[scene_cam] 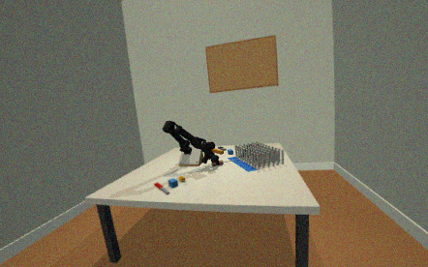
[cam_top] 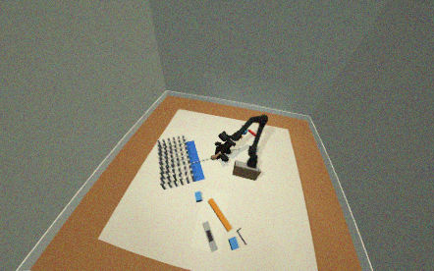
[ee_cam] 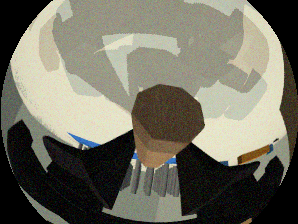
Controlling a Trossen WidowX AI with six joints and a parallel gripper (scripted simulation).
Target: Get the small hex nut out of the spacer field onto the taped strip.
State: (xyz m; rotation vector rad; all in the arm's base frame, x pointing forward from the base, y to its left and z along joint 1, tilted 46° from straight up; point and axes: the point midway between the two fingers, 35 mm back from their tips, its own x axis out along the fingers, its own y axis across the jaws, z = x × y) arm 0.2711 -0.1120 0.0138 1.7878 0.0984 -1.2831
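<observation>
My gripper point(cam_top: 216, 156) point(scene_cam: 216, 163) point(ee_cam: 157, 135) is shut on the brown handle point(ee_cam: 168, 112) of a thin-rod tool, low over the table to the right of the strip in the top view. The tool's pale rod point(cam_top: 201, 161) reaches left across the blue taped strip point(cam_top: 191, 147) point(scene_cam: 249, 167) point(ee_cam: 81, 139) to the near edge of the spacer field. Whether its tip is between spacers is too small to tell. The metal spacers point(cam_top: 175, 162) point(scene_cam: 259, 155) point(ee_cam: 149, 181) stand upright in rows. The hex nut cannot be made out in any view.
An orange bar point(cam_top: 219, 214), a grey bar with a dark middle point(cam_top: 212, 243), an L-shaped key point(cam_top: 242, 237) and blue blocks point(cam_top: 198, 196) point(cam_top: 234, 243) lie on the table. A red-handled tool point(scene_cam: 159, 186), a blue cube point(scene_cam: 172, 183) and a small yellow piece point(scene_cam: 182, 179) lie on the arm's other side.
</observation>
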